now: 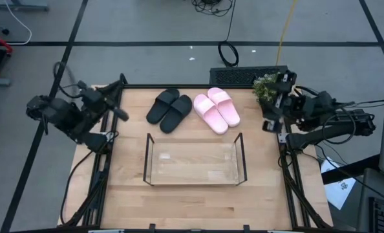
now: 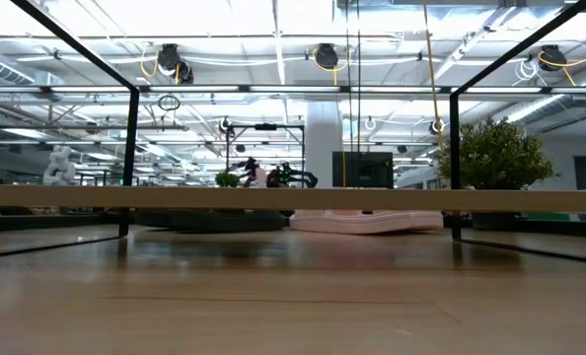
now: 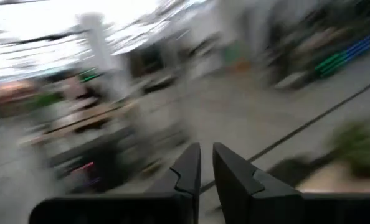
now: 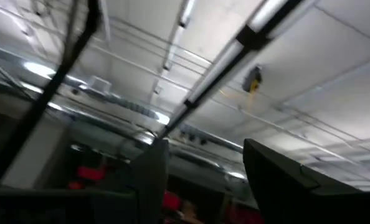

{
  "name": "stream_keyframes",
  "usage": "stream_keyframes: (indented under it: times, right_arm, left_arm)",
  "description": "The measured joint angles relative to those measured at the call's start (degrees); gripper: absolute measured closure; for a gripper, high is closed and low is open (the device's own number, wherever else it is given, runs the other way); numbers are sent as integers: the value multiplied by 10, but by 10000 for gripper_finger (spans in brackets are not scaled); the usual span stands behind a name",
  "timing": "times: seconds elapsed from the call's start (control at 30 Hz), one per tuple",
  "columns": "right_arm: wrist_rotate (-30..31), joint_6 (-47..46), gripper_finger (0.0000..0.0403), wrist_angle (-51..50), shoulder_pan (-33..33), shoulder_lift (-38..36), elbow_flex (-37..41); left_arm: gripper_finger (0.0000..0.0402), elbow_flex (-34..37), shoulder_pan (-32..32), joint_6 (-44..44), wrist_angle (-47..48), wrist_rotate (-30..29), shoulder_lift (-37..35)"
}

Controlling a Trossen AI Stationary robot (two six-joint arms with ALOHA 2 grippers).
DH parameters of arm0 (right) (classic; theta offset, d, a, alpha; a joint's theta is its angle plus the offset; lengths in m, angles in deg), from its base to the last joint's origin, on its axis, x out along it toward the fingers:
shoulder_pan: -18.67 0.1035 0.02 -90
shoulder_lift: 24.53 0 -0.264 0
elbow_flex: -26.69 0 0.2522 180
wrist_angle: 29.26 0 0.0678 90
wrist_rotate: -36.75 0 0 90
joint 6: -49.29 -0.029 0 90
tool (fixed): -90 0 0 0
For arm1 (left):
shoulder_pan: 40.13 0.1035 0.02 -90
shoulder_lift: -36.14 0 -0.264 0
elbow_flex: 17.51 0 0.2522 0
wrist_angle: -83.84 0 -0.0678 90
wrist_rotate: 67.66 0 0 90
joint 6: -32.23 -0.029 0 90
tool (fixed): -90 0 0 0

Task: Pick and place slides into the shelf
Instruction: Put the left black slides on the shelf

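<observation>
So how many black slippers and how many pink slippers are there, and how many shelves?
Black slides: 2
Pink slides: 2
Clear shelf: 1, with nothing in it
Total: 5 things, all 4 slides lying on the table behind the shelf
</observation>
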Motion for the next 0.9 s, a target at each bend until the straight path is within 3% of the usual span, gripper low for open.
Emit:
stream_keyframes:
  times: [0.07, 0.47, 0.7, 0.9]
  right_arm:
    - [44, 16, 206, -14, 0, 0, -1]
    - [186, 33, 206, -85, 0, 0, -1]
    - [243, 30, 206, -110, -1, 25, -1]
    - [299, 96, 206, -140, -1, 94, -69]
  left_arm:
    - [355, -9, 10, -25, 9, -38, 12]
    - [355, -10, 40, 2, -2, -40, 14]
    - [355, -10, 36, 67, 7, 38, 23]
    - [355, -11, 68, 47, -19, 34, 18]
